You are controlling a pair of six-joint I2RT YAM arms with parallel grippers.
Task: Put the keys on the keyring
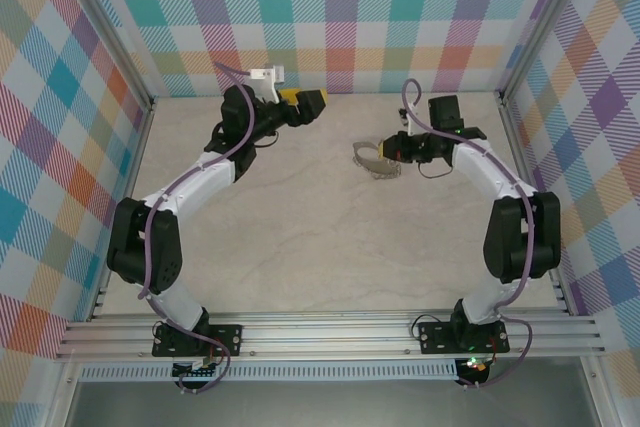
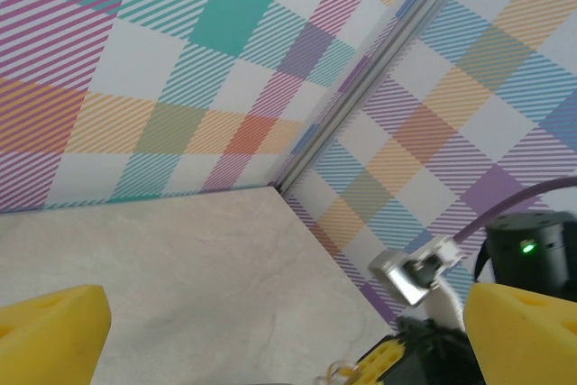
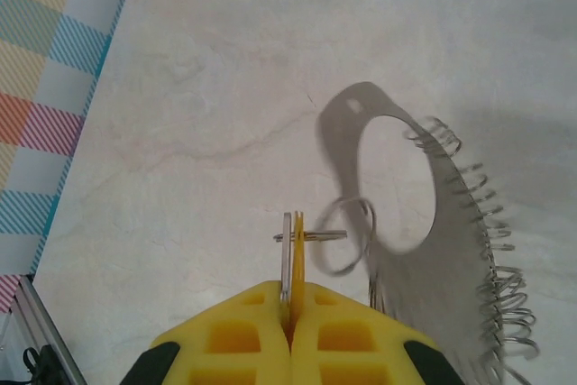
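**A:** Where's the key, and who has it?

**B:** The right gripper (image 3: 293, 293) has it. Its yellow jaws are pressed together on the key (image 3: 288, 250) at the lower centre of the right wrist view. The key is seen edge-on, a thin silver strip beside a thin yellow one, so its hole is hidden.

**A:** And the keyring?

**B:** In the top view the keyring (image 1: 375, 163) hangs in the air (image 1: 300, 247) right of centre, from those fingertips. Up close it is silvery wire: a small end loop (image 3: 368, 223) just right of the key, and coils running down the right of the frame along a flat grey tag (image 3: 361, 123) with an oval opening. I can't tell whether the loop has caught the key yet.

**A:** What about the left arm?

**B:** The left gripper (image 1: 305, 102) hangs near the back wall at upper centre-left of the top view. Its jaws are spread wide and hold nothing.

**A:** So how should the threading go?

**B:** I'd bring the left gripper down to hold the loop, since it looks floppy and would likely swing away if pushed. Then keep the clamp firm and feed the key in slowly — in line with the loop's wire, not across it.
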